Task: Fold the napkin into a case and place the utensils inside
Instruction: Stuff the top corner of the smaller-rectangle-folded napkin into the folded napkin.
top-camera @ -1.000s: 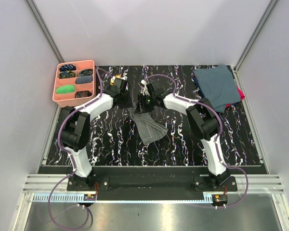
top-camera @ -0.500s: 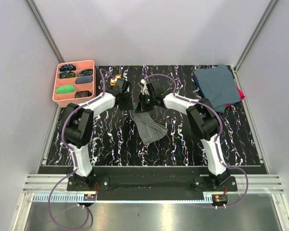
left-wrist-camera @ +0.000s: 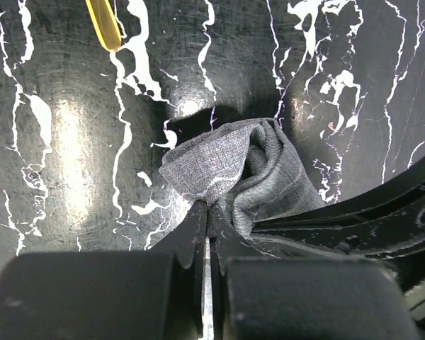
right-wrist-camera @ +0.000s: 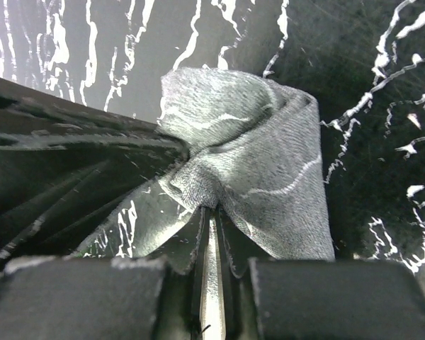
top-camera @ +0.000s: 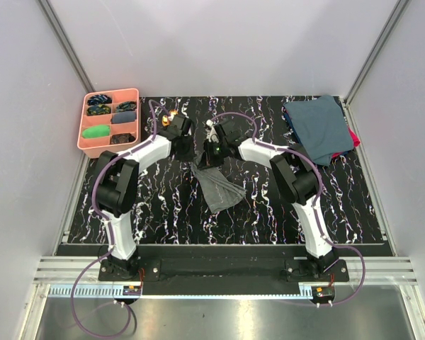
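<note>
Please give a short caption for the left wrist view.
Left fingers shut on the bunched grey napkin, marbled black table behind.

Two robot arms reach forward and lean inward, their grippers almost meeting.
The left arm [top-camera: 145, 152] rises from its base at the near left, bends at the elbow and stretches to the right. The right arm [top-camera: 269, 152] mirrors it from the near right, stretching to the left. The left gripper [top-camera: 187, 147] and the right gripper [top-camera: 211, 152] sit just beside each other, both pointing down. Each wrist view shows its own two fingers pressed together with no gap, pinching a bunched fold of the napkin [left-wrist-camera: 219, 163] between them.
</note>
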`<state>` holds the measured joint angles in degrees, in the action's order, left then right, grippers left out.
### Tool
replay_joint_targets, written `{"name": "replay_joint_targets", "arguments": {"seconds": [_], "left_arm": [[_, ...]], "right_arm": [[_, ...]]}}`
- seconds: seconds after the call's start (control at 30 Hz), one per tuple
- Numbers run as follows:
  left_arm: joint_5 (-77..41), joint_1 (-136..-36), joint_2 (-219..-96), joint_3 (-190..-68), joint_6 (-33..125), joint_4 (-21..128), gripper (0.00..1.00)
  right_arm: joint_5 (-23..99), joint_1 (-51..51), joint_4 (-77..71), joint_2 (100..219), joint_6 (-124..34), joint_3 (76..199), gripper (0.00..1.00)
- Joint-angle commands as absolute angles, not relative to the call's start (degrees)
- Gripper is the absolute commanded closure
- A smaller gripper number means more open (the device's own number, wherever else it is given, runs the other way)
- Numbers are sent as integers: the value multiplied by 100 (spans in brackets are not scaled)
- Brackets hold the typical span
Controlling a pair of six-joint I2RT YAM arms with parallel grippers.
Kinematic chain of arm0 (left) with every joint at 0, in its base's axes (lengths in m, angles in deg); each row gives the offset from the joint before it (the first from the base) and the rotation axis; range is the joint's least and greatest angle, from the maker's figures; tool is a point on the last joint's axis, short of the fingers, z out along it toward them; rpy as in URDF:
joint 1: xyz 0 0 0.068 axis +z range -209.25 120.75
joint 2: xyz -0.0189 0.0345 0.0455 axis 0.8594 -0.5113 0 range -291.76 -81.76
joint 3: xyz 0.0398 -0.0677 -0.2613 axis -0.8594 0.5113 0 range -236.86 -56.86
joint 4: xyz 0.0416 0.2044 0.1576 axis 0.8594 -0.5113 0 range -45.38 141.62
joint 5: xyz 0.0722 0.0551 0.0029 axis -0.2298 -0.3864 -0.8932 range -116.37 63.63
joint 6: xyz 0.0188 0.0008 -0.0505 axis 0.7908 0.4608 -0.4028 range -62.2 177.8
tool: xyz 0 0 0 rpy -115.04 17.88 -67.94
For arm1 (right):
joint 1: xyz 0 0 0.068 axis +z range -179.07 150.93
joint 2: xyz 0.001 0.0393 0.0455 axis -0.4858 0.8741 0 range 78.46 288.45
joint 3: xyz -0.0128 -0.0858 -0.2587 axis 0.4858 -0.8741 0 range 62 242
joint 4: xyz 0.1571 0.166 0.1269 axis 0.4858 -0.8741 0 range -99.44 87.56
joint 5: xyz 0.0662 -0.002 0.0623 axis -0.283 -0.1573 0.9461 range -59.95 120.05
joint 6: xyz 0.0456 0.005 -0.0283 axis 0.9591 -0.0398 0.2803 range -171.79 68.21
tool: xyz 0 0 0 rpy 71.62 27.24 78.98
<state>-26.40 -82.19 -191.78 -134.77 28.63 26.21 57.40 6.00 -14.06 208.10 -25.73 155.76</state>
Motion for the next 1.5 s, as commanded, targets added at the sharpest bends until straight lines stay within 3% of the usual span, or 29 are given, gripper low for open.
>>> {"name": "replay_joint_targets", "arguments": {"seconds": [0.0,0.3,0.63,0.9,1.1,1.47], "left_arm": [[-2498,-8281,-18970,-13440,2827,3033,100],[-1951,-8272,-18521,-12709,2520,3824,100],[-1898,-8219,-18363,-12753,2177,3861,100],[-1705,-8140,-18432,-12515,1922,3940,100],[-1950,-8123,-18363,-12419,2035,3905,100],[-2083,-8114,-18293,-12436,2176,3808,100]], "right_arm": [[6019,583,-1193,20897,-2464,15930,90],[6371,600,-1579,21337,-2428,16562,88],[6477,626,-1544,21389,-2595,16482,87],[6494,618,-1730,21627,-2578,17002,78],[6380,539,-1572,21039,-2490,16353,62],[6468,380,-1316,20467,-2499,15640,61]]}}
